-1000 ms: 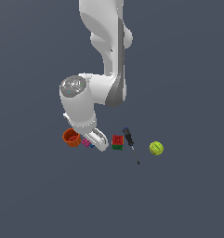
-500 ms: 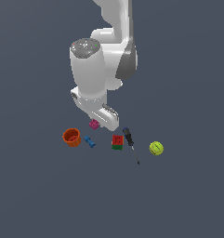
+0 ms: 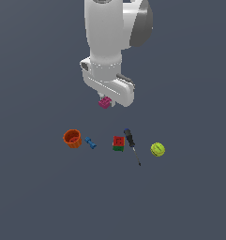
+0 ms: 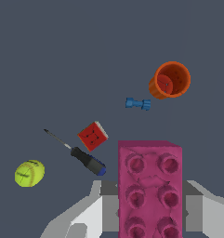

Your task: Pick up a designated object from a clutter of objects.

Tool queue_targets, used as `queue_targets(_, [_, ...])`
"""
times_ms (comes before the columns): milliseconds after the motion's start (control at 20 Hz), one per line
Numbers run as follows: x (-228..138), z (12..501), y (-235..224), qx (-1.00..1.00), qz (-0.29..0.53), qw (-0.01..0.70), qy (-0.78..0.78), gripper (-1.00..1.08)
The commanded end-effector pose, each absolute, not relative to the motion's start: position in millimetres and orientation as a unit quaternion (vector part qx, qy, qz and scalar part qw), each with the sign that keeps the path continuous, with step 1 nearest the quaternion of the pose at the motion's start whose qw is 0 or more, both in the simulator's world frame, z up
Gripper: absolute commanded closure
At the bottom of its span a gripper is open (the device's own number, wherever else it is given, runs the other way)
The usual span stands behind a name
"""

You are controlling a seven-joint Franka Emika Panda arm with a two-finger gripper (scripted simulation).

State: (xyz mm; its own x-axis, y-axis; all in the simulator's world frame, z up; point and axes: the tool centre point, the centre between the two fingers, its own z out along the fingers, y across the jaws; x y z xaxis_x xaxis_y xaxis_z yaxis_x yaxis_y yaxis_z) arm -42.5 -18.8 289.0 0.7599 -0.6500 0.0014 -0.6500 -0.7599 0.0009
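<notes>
Pink brick (image 3: 104, 103) sits clamped in my gripper (image 3: 106, 102), lifted clear of the floor (image 3: 34, 197) and hanging well above the other pieces. On the wrist view I see the brick (image 4: 149, 188) studs-up between the fingers (image 4: 195, 204), which press against its two long sides, so the hold looks firm.

Reading the exterior view from its left to its right, everything else lies on the floor in a loose row well below the fingers. The orange cup (image 3: 72, 138) stands upright, farthest out toward that view's left. Just beside it lies the small blue piece (image 3: 90, 143), near the cup but apart from it. The red-and-green cube (image 3: 118, 143) comes next, below the fingers and a little toward that view's right. The screwdriver (image 3: 131, 144) lies slanted close against the cube's far side, black handle up near the cube and thin shaft pointing away; I cannot tell whether they touch. The yellow-green ball (image 3: 157, 149) rests farthest toward that view's right, apart from the screwdriver tip
</notes>
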Motion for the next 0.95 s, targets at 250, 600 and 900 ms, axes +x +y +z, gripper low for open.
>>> queue_targets(250, [-69.6, 342.5, 7.9, 0.938, 0.001, 0.001, -0.347, 1.08])
queue_targets(600, [-83.3, 372.6, 23.4, 0.938, 0.000, 0.001, -0.346, 1.08])
queue_targets(900, [-85.0, 379.6, 27.2, 0.938, 0.000, 0.000, -0.346, 1.08])
